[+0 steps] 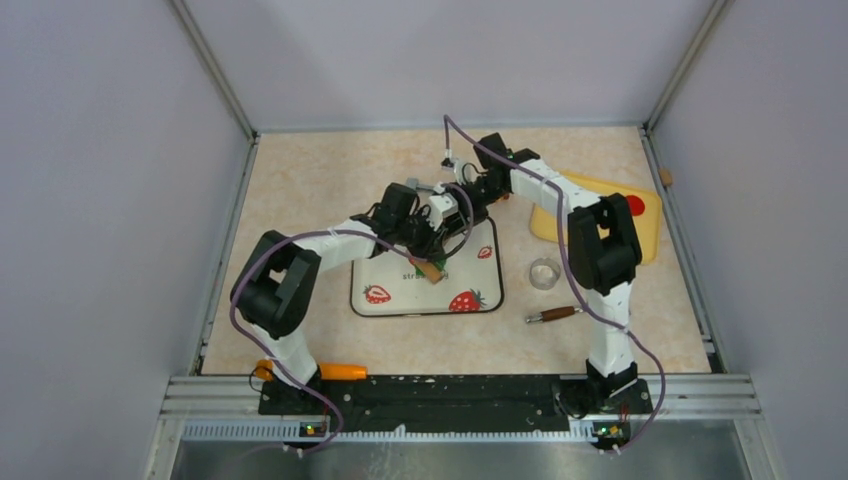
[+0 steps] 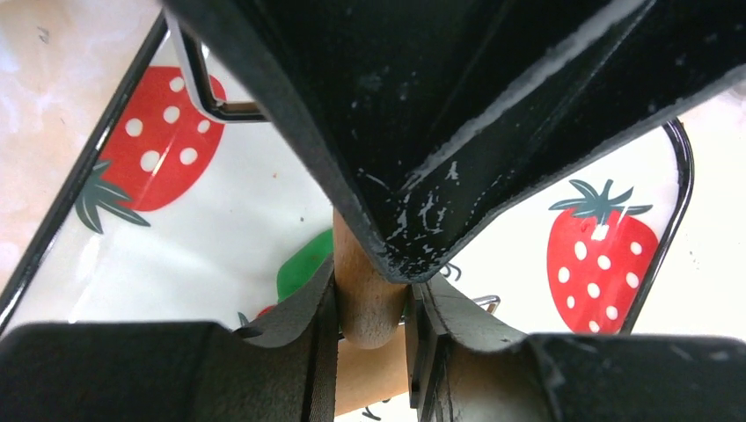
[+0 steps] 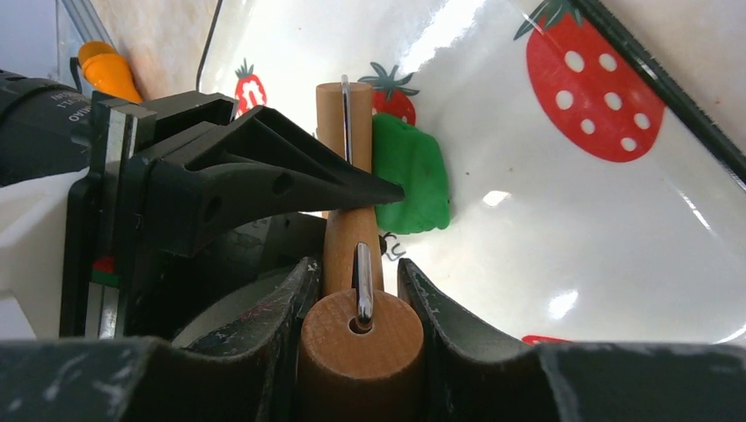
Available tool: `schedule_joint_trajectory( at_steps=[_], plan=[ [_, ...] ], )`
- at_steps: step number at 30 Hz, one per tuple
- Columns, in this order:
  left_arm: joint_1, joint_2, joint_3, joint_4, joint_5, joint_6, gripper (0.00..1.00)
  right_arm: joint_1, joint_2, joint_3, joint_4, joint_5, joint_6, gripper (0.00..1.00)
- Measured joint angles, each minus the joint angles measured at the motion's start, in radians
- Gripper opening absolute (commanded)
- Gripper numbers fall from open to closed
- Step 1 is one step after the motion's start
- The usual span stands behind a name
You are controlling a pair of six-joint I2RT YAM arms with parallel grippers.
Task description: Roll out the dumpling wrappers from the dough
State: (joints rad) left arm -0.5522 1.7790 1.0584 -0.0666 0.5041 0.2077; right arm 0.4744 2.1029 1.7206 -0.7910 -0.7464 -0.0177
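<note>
Both hands share one wooden rolling pin (image 3: 352, 230) over the strawberry-print mat (image 1: 385, 300) in the middle of the desk. The right hand (image 3: 354, 283) is closed partway, its two fingers pinching the round handle end nearest its own camera. The left hand (image 2: 369, 308) is clamped on the wood further along the pin, its jaws only as wide as the wood between them.

The dough (image 3: 409, 176) — a small green, squarish, partly flattened lump — lies on the mat at about 3 o'clock of the pin in the right wrist view. It is touching or just beside the pin, not under it. No finished wrappers show on the mat.

The step in hand looks like rolling. To do it well, the pin should shift toward 3 o'clock until it sits over the dough's near edge, both ends at the same height so the sheet comes out even. Press lightly and roll across, then back — soft clay may stick to the wood and lift off the glossy mat. The two arms need to travel together, or the pin could twist in the grips.
</note>
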Motion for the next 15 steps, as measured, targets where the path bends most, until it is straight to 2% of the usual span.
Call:
schedule_joint_trajectory(
  at_steps=[8, 15],
  plan=[
    [0.031, -0.056, -0.075, -0.014, 0.018, -0.015, 0.00, 0.042, 0.008, -0.016, 0.025, -0.024, 0.013, 0.00],
    [0.050, -0.153, -0.080, -0.110, 0.005, 0.013, 0.00, 0.077, 0.030, 0.098, -0.040, -0.037, 0.019, 0.00]
  ],
)
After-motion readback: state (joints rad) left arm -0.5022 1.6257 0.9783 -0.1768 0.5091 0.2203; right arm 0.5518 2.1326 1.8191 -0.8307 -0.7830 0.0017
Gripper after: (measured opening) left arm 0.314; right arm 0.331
